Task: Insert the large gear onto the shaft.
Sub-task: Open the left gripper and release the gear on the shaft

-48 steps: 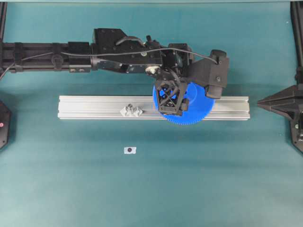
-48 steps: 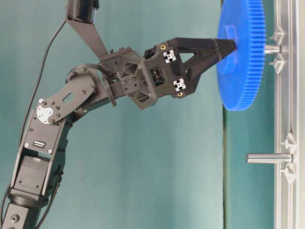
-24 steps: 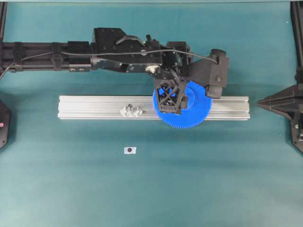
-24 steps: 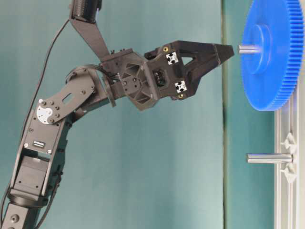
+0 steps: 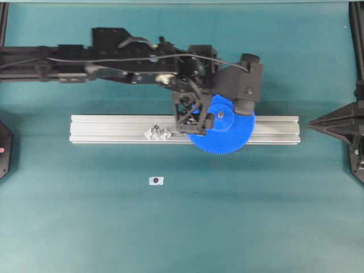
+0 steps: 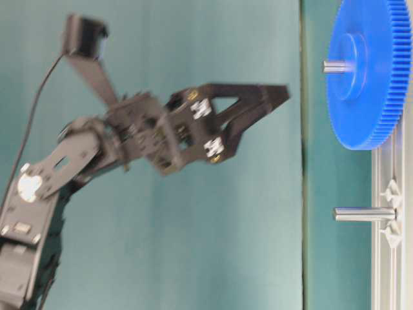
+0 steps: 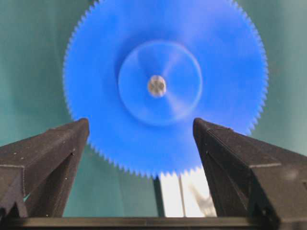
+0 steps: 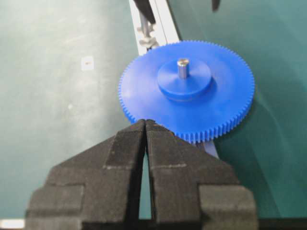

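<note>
The large gear [image 5: 227,136], a blue toothed disc, lies flat over the aluminium rail [image 5: 114,128] with the shaft [image 5: 219,115] through its centre hole. The silvery pin tip [image 6: 332,66] sticks out past the raised hub in the table-level view. My left gripper [image 5: 191,129] hovers open above the gear's left part, clear of it [image 6: 282,95]. In the left wrist view the gear [image 7: 110,62] and shaft end [image 7: 157,86] show between the spread fingers [image 7: 57,148]. My right gripper [image 8: 145,122] is shut and empty, short of the gear's rim [image 8: 225,91], at the right edge of the overhead view [image 5: 315,122].
A second, bare pin [image 6: 361,214] stands on clear diamond-shaped pieces [image 5: 156,132] further left on the rail. A small white tag with a dark dot [image 5: 156,180] lies on the green mat in front of the rail. Dark stands sit at both side edges.
The gear has slid down the shaft to the rail. My left gripper has come off the hub, lifted away and drawn back to the left. The right gripper has not moved.
</note>
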Available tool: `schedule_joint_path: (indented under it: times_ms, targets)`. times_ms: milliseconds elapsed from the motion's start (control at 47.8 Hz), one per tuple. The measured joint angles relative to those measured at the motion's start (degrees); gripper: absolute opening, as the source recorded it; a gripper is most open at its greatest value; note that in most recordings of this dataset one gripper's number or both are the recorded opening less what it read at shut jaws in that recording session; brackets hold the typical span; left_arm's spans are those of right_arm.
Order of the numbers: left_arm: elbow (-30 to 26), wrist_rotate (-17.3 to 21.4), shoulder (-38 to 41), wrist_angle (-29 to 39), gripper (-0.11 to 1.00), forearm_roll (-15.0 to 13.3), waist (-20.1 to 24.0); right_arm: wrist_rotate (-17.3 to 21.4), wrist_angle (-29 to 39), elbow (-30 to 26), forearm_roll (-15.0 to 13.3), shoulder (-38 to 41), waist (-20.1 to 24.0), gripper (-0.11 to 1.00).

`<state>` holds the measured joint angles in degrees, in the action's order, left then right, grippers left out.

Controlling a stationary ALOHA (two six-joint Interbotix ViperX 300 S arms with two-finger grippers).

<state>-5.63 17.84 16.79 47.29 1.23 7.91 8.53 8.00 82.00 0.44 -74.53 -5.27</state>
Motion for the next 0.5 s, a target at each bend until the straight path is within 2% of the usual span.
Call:
schedule_joint_path:
  times_ms: [314, 502]
  targets:
    - [5.89, -1.32, -6.06, -7.12, 0.90, 0.00, 0.00, -0.09, -0.09, 0.00, 0.00, 0.00, 0.09, 0.10]
    - [6.68, -2.46, -6.24, -9.49, 0.90, 0.00, 0.00, -0.09, -0.09, 0.00, 0.00, 0.09, 0.09, 0.10]
